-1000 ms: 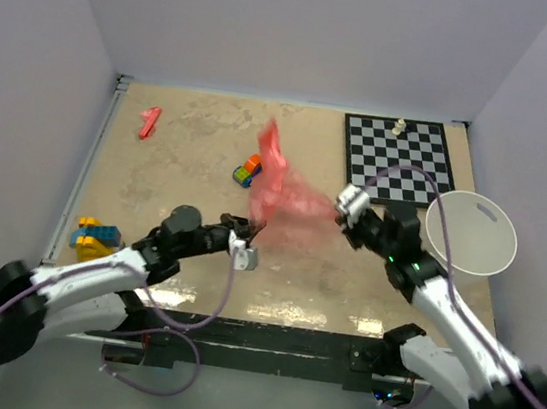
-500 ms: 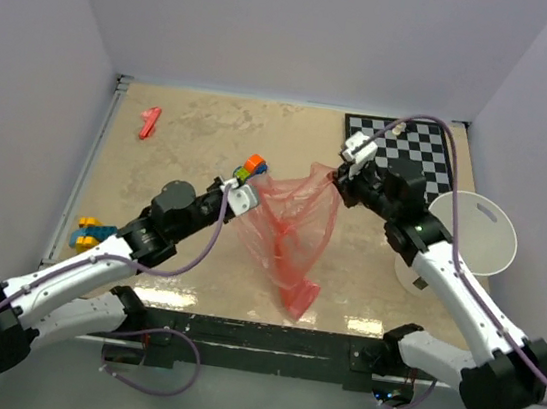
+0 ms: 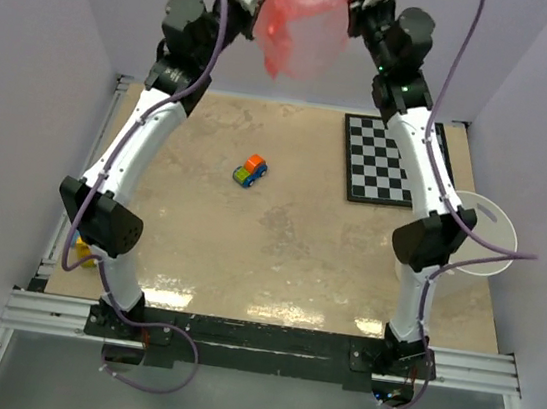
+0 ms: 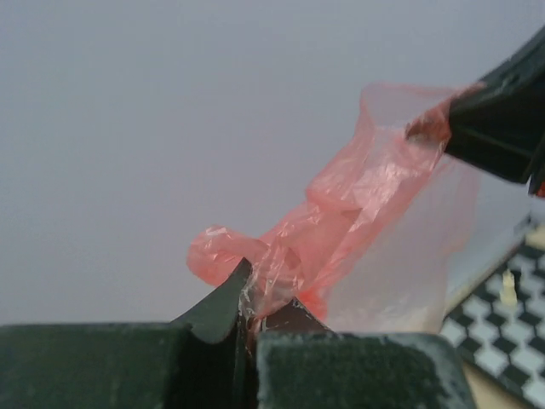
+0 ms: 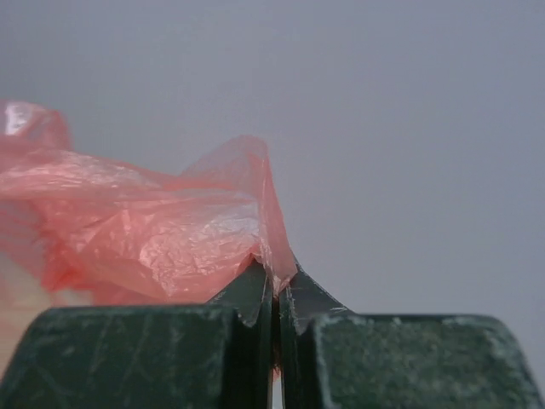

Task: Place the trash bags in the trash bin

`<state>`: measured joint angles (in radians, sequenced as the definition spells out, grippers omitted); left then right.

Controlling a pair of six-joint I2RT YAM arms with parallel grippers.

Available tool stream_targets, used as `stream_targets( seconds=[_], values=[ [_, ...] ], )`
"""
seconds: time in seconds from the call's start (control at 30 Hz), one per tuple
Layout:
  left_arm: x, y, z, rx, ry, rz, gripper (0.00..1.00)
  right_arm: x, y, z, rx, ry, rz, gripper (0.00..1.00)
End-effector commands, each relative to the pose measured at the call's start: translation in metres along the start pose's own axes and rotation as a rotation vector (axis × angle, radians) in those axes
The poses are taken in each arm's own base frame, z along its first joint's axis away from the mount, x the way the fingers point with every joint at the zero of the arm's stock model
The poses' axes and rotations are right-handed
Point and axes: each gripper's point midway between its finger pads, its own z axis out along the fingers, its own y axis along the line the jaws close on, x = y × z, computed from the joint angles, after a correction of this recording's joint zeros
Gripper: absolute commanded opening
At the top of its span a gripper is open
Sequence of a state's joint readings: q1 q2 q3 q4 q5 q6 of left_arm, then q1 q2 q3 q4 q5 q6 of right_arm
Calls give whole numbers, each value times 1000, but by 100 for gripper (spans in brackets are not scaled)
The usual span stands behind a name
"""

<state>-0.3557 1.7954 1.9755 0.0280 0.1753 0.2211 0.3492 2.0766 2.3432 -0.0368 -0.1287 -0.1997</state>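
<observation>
Wrist views: left claw [image 4: 255, 300], right claw [image 5: 274, 285] clamped on apparently one trash bag [image 4: 358, 204].

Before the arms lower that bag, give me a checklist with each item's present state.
1. Left hand shut on the trash bag: ok.
2. Right hand shut on the same bag: ok.
3. Bag mouth spread open between the hands: cannot tell; the film looks bunched and blurred.
4. Trash bin upright with its mouth uncovered: ok.
5. Bag above the bin: not ok; it is held high at the far side, while the bin stands at the right edge of the table.
</observation>
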Motion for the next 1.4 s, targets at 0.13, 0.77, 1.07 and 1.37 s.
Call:
stream_targets(
  seconds=[0.13, 0.77, 1.07, 1.37],
  values=[
    [-230, -58, -78, -87, -809, 553, 0, -294, 24, -195, 82, -988, -216, 0],
    [82, -231, -231, 529, -231, 510, 0, 45, 135, -348, -442, 32, -280, 0],
    [129, -179, -223, 267, 226, 155, 0, 97, 106, -270, -195, 327, -59, 0],
    [152, -97, -202, 119, 335, 84, 0, 143, 21, -185, 99, 459, -108, 0]
  ],
)
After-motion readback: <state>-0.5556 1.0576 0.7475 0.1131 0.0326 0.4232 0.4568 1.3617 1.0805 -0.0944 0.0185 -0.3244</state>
